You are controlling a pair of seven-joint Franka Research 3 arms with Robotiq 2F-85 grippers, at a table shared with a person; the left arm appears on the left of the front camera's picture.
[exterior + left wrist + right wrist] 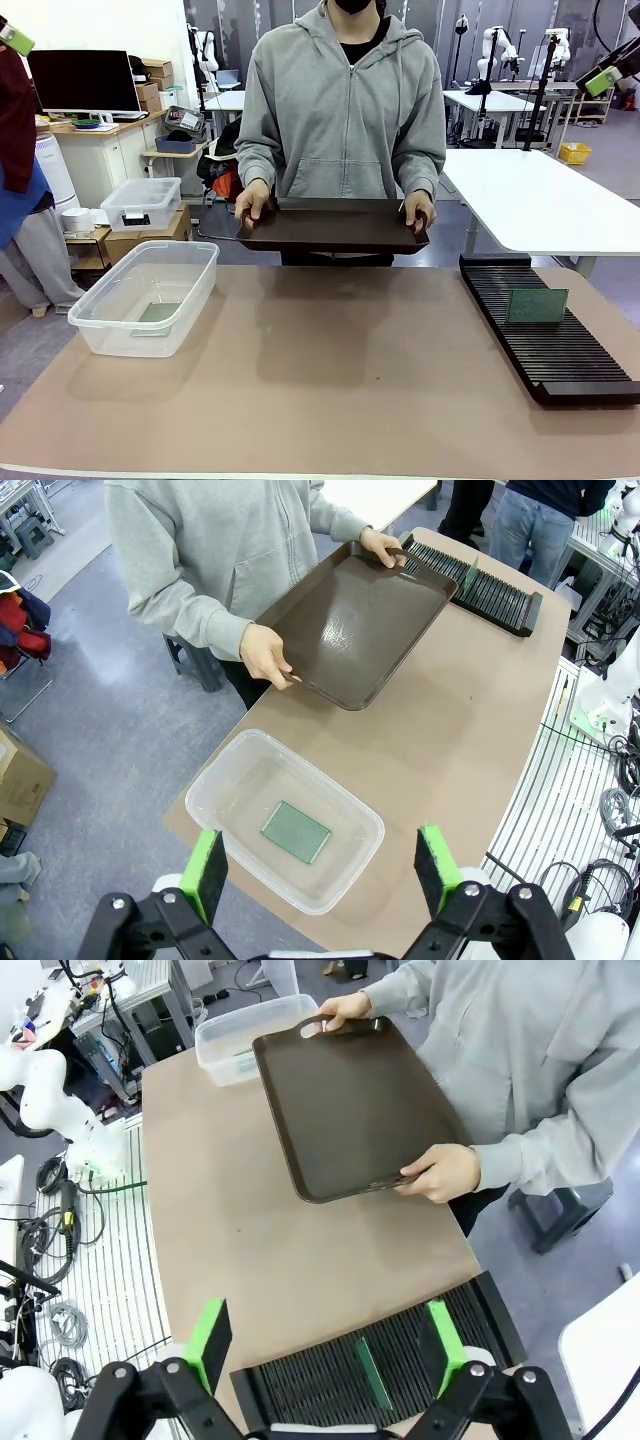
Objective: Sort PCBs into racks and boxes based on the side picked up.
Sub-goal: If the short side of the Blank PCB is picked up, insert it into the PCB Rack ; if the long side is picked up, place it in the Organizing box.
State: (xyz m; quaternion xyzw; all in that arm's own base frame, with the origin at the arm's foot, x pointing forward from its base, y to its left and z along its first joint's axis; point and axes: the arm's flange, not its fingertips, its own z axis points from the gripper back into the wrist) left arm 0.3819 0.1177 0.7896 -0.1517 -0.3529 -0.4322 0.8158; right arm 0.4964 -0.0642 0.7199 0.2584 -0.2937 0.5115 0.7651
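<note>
Gaping wide, empty, left gripper (320, 875) hanging at lower frame above tub (240, 825) holding one PCB (296, 832). Right gripper (328, 1345) spreading wide likewise, hovering over rack (300, 1385) bearing upright PCB (372, 1372).

Dark brown tray (335, 224), small lidded box (142, 203)
</note>
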